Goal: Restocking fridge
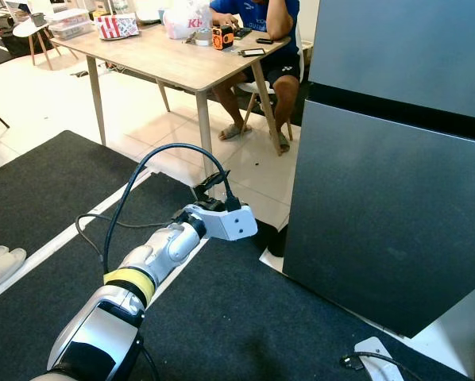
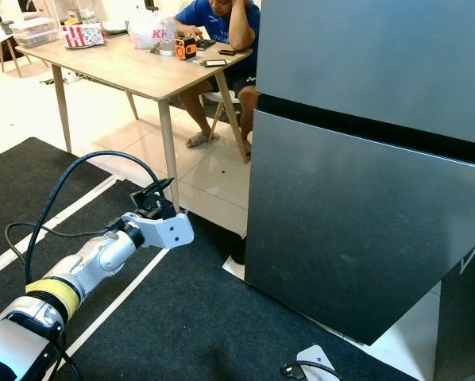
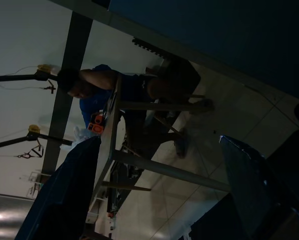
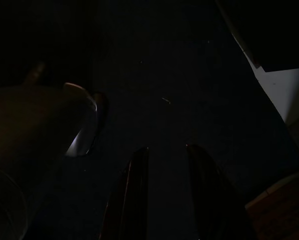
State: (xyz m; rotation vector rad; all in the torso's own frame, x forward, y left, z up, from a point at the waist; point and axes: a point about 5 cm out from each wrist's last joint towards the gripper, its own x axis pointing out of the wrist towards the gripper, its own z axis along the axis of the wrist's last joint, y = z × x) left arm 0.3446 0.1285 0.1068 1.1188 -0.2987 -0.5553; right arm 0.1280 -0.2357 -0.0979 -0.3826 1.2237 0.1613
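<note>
Nearest thing is the black mat [image 1: 245,317] underfoot, with the robot's left arm stretched out low across it toward the fridge [image 2: 364,238]. The left gripper [image 3: 159,200] is hard to make out from the head views, mostly just the white wrist housing and cable, but the left wrist view shows its 2 fingers [image 3: 64,200] spread well apart with nothing between them, so it's open and empty. The right gripper [image 4: 164,200] hangs idle over the dark mat, its 2 fingers a little apart and holding nothing.

The fridge stands on the right, just past the left wrist. Both doors are closed, with a dark seam between the upper and lower one. I can't spot any handle, and I don't see any groceries near the robot either.

Further back on the left is a wooden table [image 1: 182,63] with bags and boxes on it, and a person [image 1: 261,24] in a blue shirt sits at its far side.

My read: this is the very start, reaching to open the fridge. Next move needs the open fingers brought up to the left edge of the lower door, hooked behind it, then pulled outward.
</note>
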